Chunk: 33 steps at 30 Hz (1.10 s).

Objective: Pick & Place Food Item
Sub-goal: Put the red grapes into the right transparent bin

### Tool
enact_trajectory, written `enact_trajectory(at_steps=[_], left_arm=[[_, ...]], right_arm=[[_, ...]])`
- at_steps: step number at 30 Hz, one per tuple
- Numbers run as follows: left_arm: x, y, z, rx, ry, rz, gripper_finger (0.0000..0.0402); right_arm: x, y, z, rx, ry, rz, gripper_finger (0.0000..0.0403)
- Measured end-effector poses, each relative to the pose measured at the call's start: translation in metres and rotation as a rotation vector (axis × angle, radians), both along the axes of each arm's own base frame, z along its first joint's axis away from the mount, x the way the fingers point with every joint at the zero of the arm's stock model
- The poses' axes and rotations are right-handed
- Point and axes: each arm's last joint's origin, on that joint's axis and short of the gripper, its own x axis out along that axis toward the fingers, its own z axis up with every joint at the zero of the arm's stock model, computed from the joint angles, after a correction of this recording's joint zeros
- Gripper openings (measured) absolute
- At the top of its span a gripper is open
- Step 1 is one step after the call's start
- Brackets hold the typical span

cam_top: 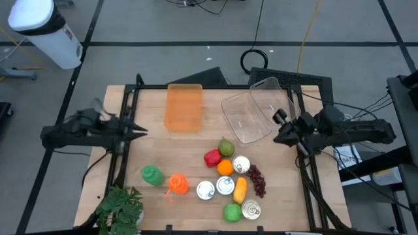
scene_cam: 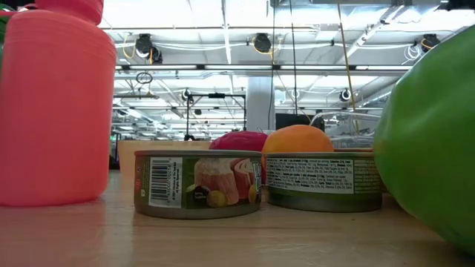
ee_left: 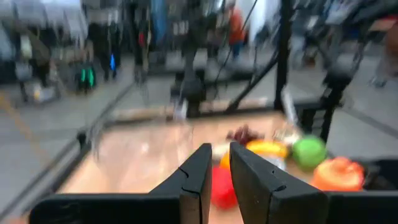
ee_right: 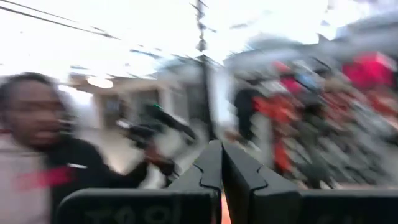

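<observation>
Left gripper partly open, right gripper closed, both holding nothing. Left gripper (cam_top: 142, 132) at the table's (cam_top: 189, 153) left edge, mid-frame; right gripper (cam_top: 277, 138) at right, over the clear plastic tray's (cam_top: 251, 111) lower corner. Food cluster sits lower centre, well apart from both: red pepper (cam_top: 212, 157), round orange (cam_top: 225, 166), green pear (cam_top: 226, 146), dark grapes (cam_top: 257, 179), metal cans (cam_top: 206, 190). Translucent orange bin (cam_top: 184, 107) upper centre.
</observation>
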Motion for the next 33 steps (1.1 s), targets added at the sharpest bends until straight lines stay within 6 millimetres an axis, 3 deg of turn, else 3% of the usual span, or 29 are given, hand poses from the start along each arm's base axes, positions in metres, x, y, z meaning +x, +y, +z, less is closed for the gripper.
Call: enact_trajectory(at_steps=[4,8,13,18,21,25,30,33], left_arm=[[-0.026,-0.002,0.0,0.015,-0.099,-0.064,0.0072],[-0.027,-0.002,-0.001,-0.004,-0.076,-0.067,0.0072],[-0.017,0.0,-0.003,-0.005,-0.025,-0.014,0.0072],[-0.012,0.0,0.004,-0.042,-0.067,-0.01,0.0072],[-0.005,0.0,0.007,-0.125,-0.063,-0.011,0.0072],[0.003,0.0,0.005,-0.173,-0.01,-0.008,0.0072],[0.012,0.0,0.003,-0.142,0.034,-0.002,0.0072],[0.018,0.0,0.003,-0.107,0.04,0.017,0.0072]], right_arm=[[0.024,0.008,-0.011,-0.036,-0.067,-0.002,0.0001],[0.057,0.024,-0.022,-0.099,-0.007,-0.102,0.0029],[0.09,0.056,-0.01,-0.18,0.056,-0.091,0.013],[0.111,0.092,0.003,-0.264,0.355,-0.204,0.0244],[0.113,0.104,0.003,-0.256,0.647,-0.353,0.028],[0.106,0.111,-0.011,-0.146,1.017,-0.478,0.0291],[0.091,0.115,-0.048,0.061,1.408,-0.557,0.0278],[0.083,0.119,-0.074,0.135,1.516,-0.621,0.0269]])
